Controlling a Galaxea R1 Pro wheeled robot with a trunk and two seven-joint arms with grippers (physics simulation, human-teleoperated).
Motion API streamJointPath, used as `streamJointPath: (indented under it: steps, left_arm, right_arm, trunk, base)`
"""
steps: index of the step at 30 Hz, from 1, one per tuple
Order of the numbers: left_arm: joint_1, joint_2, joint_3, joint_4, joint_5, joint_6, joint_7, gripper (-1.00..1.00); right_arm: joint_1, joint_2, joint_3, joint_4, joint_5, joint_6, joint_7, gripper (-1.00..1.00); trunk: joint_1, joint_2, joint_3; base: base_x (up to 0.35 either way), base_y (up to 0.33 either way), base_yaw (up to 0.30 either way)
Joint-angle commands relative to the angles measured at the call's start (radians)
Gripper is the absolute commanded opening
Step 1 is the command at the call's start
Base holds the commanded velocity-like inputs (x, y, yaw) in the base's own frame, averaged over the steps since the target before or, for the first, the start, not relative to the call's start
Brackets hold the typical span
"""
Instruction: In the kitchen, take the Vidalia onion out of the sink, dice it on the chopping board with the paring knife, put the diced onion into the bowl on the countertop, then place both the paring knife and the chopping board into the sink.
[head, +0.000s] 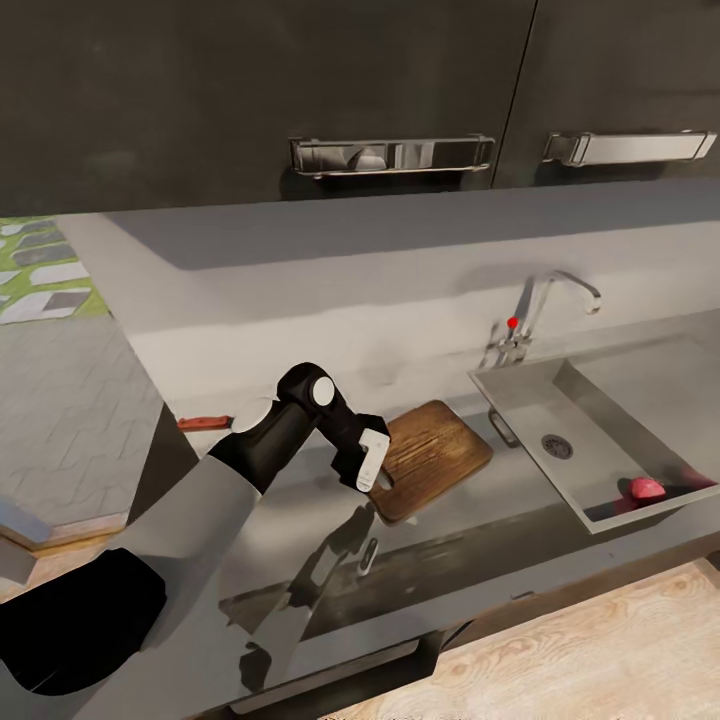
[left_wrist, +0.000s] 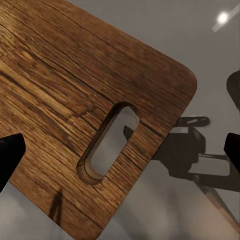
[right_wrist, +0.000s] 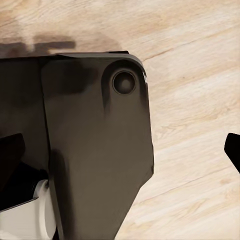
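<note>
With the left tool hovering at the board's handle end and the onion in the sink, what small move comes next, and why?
Probably lower the left tool onto the chopping board's slotted end and close. Its fingers are spread wide on either side of the board's corner, holding nothing. The Vidalia onion lies in the sink and the paring knife sits behind the arm, so the board may be being repositioned first.

One wooden chopping board (head: 435, 456) lies on the desk (head: 300, 330), with one slot hole (left_wrist: 109, 142) cut in it. One sink (head: 600, 400) holds one pinkish onion (head: 646, 488) and has one round drain (head: 557, 446). One tap (head: 545, 310) stands behind it, carrying one red knob (head: 512, 322). One knife (head: 203, 422) with a red handle lies on the desk. Two metal bar handles (head: 392, 155) hang on the dark cabinets above. One arm (head: 290, 420) reaches in, ending in one claw (head: 372, 470).
</note>
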Motion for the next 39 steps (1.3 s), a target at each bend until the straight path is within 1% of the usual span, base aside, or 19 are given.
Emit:
streamJointPath:
  steps: [1, 5, 15, 23, 39]
  left_arm:
    - [-0.001, 0.0, -0.004, -0.001, -0.003, -0.001, -0.003, 1.0]
    - [-0.001, 0.0, -0.027, -0.001, -0.003, -0.001, -0.003, 1.0]
    - [-0.001, 0.001, -0.034, -0.002, -0.004, -0.003, -0.041, 1.0]
    - [-0.001, 0.001, -0.06, -0.003, -0.004, -0.001, -0.043, 1.0]
    - [-0.001, 0.003, -0.066, -0.034, 0.0, -0.003, -0.044, 1.0]
  right_arm:
    - [-0.001, 0.0, -0.001, 0.001, 0.002, -0.003, -0.003, 1.0]
    - [-0.001, 0.0, -0.001, 0.001, 0.002, -0.003, -0.004, 1.0]
    - [-0.001, 0.0, -0.002, 0.001, 0.002, -0.002, -0.003, 1.0]
    - [-0.001, -0.001, -0.003, 0.0, 0.002, -0.002, -0.003, 1.0]
    - [-0.001, -0.001, -0.003, 0.001, 0.002, -0.002, -0.003, 1.0]
  trunk:
    - [0.0, -0.002, -0.003]
    - [0.0, -0.002, -0.01]
    - [0.0, -0.002, -0.026]
    - [0.0, -0.002, -0.039]
    - [0.0, -0.002, -0.065]
  base:
    - [0.0, 0.0, 0.0]
    - [0.0, 0.0, 0.0]
    - [0.0, 0.0, 0.0]
    - [0.0, 0.0, 0.0]
    - [0.0, 0.0, 0.0]
